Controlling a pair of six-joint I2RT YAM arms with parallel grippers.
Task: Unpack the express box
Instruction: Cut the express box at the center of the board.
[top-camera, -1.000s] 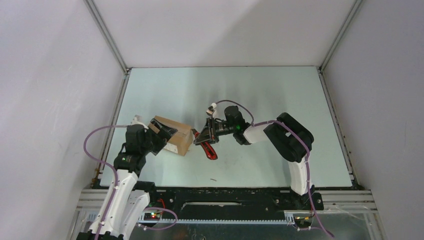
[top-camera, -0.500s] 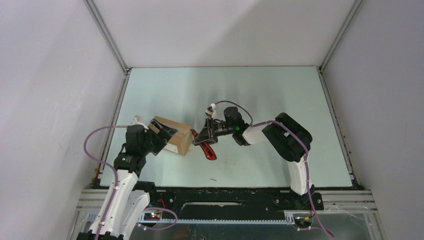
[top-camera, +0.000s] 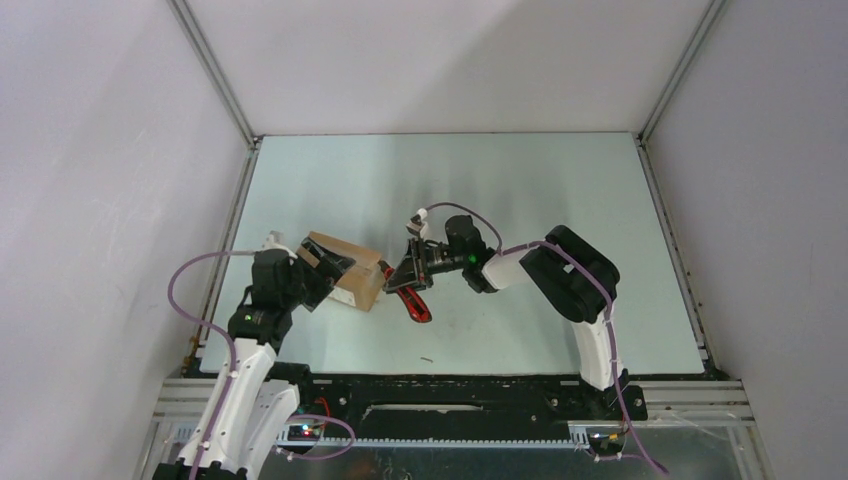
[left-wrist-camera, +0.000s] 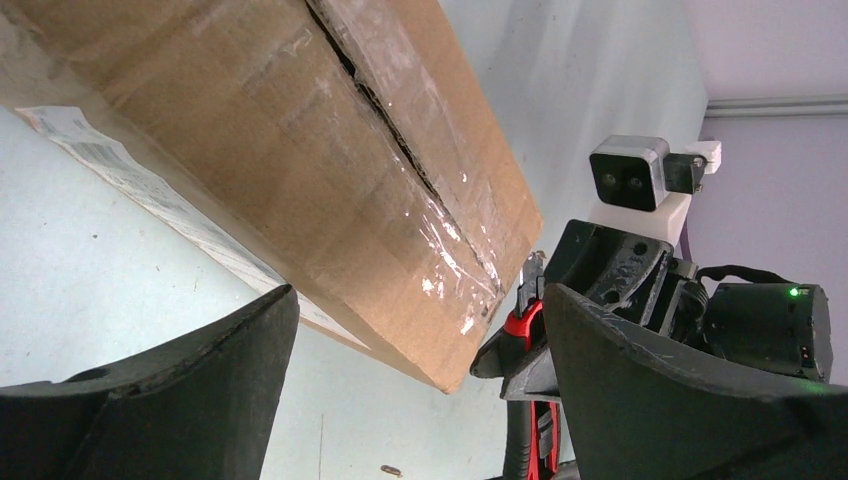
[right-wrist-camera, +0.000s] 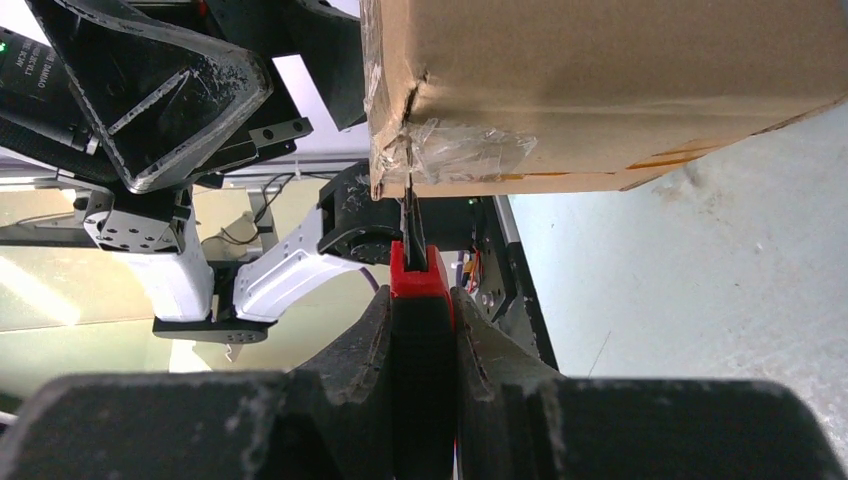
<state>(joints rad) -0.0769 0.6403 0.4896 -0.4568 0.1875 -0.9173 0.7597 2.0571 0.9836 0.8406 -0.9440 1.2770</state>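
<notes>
While tilted, the express box touches the left hand.

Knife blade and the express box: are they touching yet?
Touching. In the right wrist view the utility knife blade tip meets the taped seam at the corner of the express box, with no gap visible between them.

Pale green desk with a cardboard box

The express box sits left of the frame's centre; a tiny dark speck lies near the desk's bottom edge.
</notes>
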